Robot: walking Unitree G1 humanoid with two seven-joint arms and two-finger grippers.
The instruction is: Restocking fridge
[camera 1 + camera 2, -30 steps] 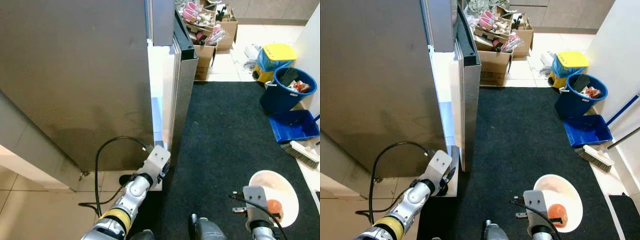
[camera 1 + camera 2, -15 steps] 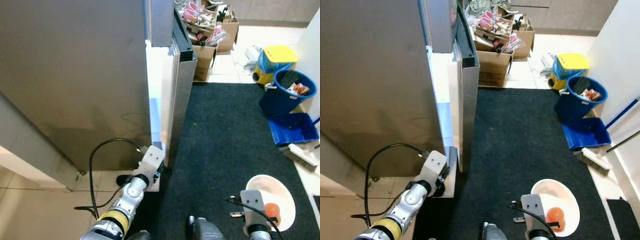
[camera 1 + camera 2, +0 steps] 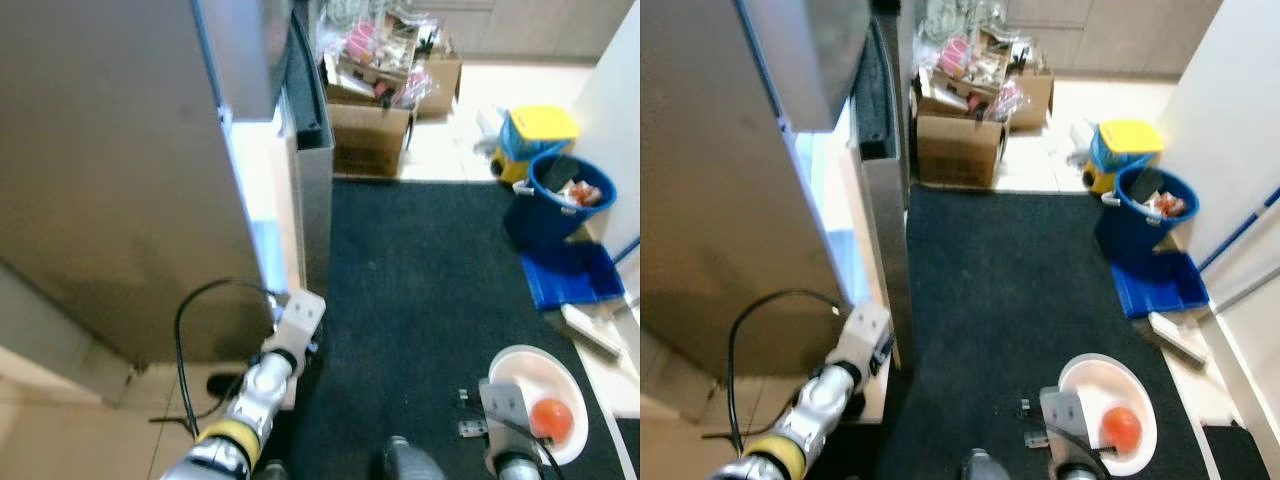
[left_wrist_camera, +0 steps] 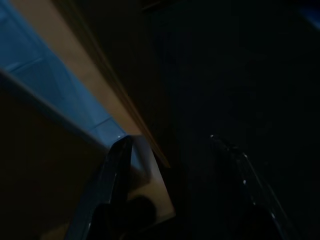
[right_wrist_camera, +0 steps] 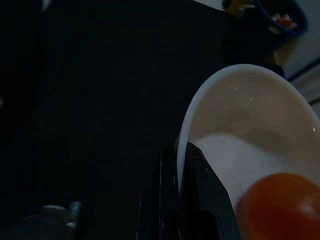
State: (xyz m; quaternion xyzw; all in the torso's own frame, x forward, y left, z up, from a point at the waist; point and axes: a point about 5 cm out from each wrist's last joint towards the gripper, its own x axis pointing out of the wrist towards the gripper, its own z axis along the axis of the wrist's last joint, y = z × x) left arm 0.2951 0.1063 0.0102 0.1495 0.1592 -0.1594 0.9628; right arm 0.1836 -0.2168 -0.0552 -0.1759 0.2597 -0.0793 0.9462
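The steel fridge (image 3: 110, 180) stands at my left, its door (image 3: 314, 170) ajar with a bright gap beside it. My left gripper (image 4: 170, 139) is open and sits low at the foot of the door edge, with nothing between its fingers. My right gripper (image 5: 181, 150) is shut on the rim of a white bowl (image 3: 520, 365), held low over the dark carpet at my right. An orange-red round fruit (image 3: 551, 417) lies in the bowl.
A black carpet (image 3: 420, 280) runs ahead beside the fridge. Cardboard boxes (image 3: 370, 140) full of goods stand at its far end. A blue bucket (image 3: 560, 195), a yellow-lidded bin (image 3: 535, 135), a blue dustpan (image 3: 570, 275) and a brush (image 3: 590, 330) line the right wall. A black cable (image 3: 190, 330) loops by my left arm.
The whole view has shifted and blurred, so the camera has moved. The left gripper stays at the foot of the door. The right one still holds the bowl.
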